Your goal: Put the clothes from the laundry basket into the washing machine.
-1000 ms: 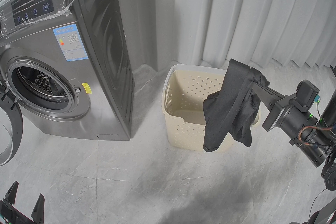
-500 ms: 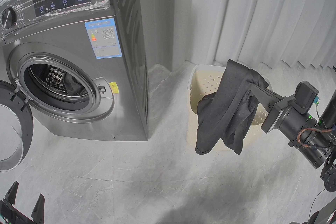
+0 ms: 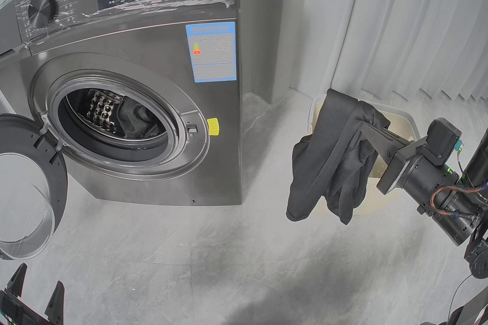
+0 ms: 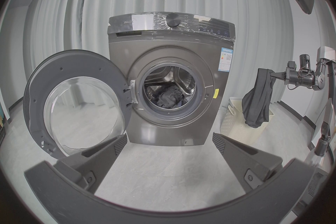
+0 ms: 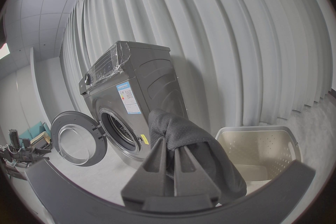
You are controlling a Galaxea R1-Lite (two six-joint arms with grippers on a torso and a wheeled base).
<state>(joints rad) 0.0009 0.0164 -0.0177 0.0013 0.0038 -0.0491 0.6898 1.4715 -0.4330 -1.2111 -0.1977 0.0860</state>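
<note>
Dark grey mesh-knit garment (image 3: 325, 158) hangs limp, pinched by right gripper (image 5: 172, 147); left gripper (image 4: 168, 138) fingers spread

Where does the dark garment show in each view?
Head view: the dark garment hangs from the right gripper, in front of the laundry basket.
Left wrist view: it hangs above the basket, beside the washing machine.
Right wrist view: clamped between the fingers, in front of the machine.
Shared landmark: the machine's blue label.

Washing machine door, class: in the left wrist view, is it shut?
No, the door hangs swung wide open beside the washing machine, and dark clothes lie inside it.
</note>
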